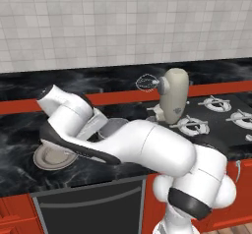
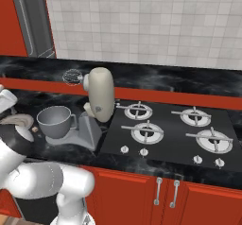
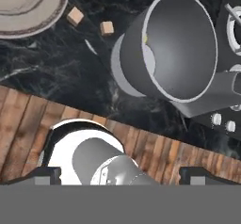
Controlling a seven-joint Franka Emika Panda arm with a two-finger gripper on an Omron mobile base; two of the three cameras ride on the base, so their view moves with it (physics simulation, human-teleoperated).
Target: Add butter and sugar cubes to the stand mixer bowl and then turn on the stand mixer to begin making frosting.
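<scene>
On a counter (image 2: 28, 148), the stand mixer (image 2: 97, 101) stands just left of a stovetop (image 2: 165, 134). The stand mixer bowl (image 2: 56, 121) sits on its base. Left of the bowl lie two sugar cubes (image 3: 75, 16), then a plate (image 1: 51, 158).

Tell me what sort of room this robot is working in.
A home kitchen, rendered rather than real. A four-burner stove is set into a black marble counter, a stand mixer with its metal bowl stands beside it, and white tile covers the wall.
</scene>
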